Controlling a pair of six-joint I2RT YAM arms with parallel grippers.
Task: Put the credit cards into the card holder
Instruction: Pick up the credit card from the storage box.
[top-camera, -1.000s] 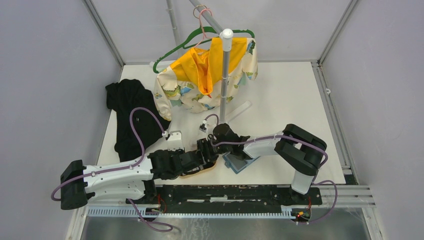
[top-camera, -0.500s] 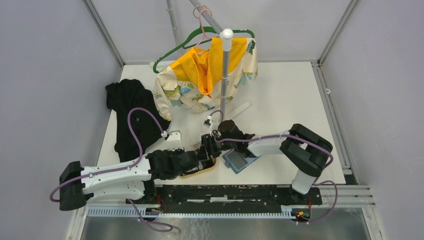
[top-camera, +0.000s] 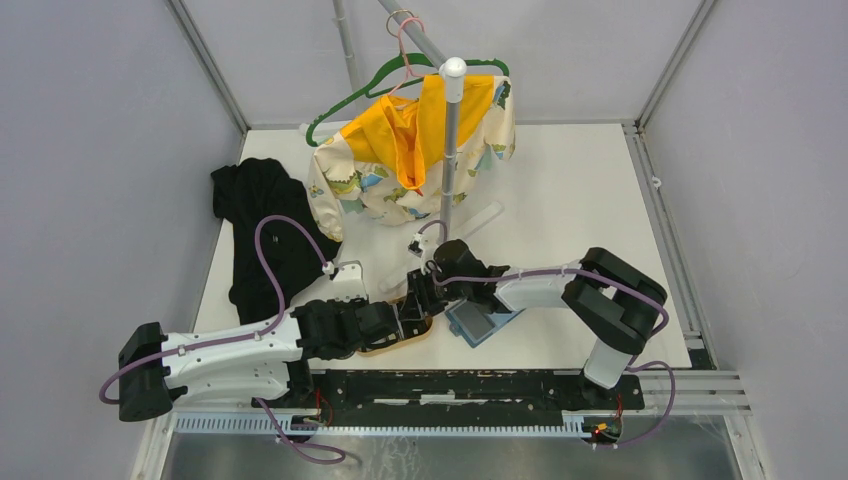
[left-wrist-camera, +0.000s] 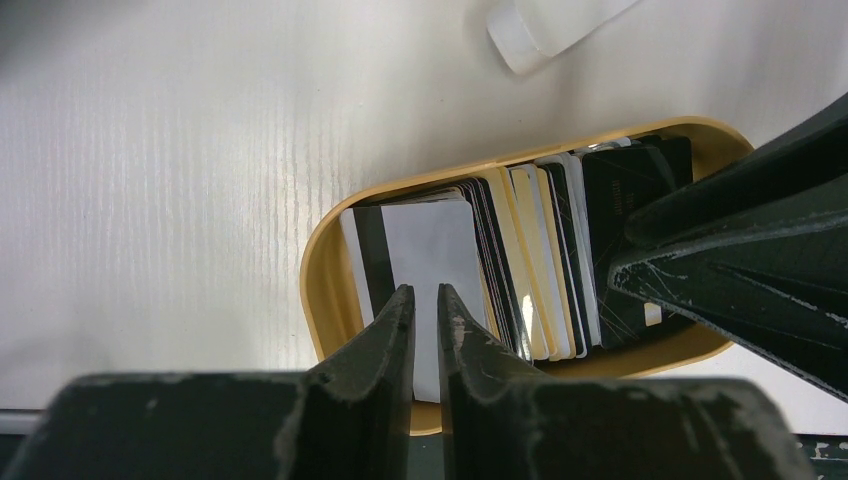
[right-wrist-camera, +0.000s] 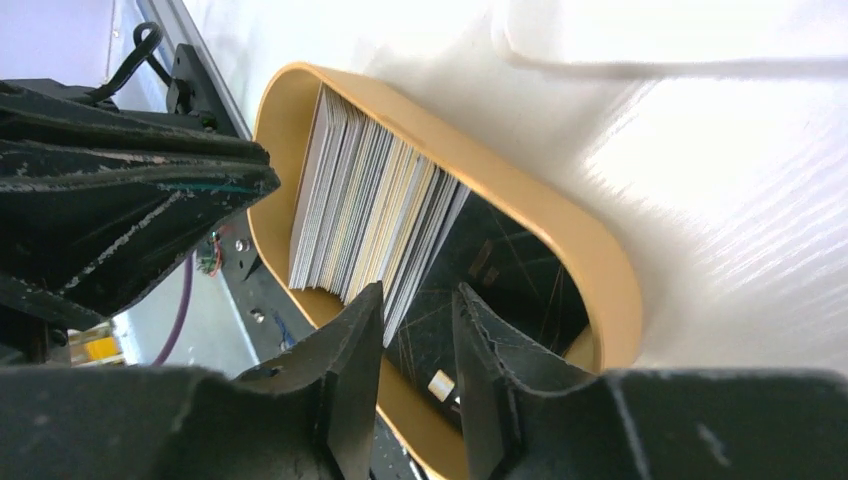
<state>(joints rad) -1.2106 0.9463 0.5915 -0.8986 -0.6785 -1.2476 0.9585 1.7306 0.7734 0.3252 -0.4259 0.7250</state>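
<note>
Tan oval tray (left-wrist-camera: 322, 300) on white counter (top-camera: 560, 200), holding the credit cards (left-wrist-camera: 540, 260) stood on edge in 1 packed row. Left end effector (left-wrist-camera: 424, 296): 2 fingers nearly together, slim gap, over the white card (left-wrist-camera: 430, 235) at 1 end; hold cannot be told. Right end effector (right-wrist-camera: 420, 300): fingers partly apart, poised at the black card (right-wrist-camera: 500, 270) at the opposite end, nothing clamped. Card holder (top-camera: 478, 322): teal, flat on the counter just right of the tray, beneath the right arm.
</note>
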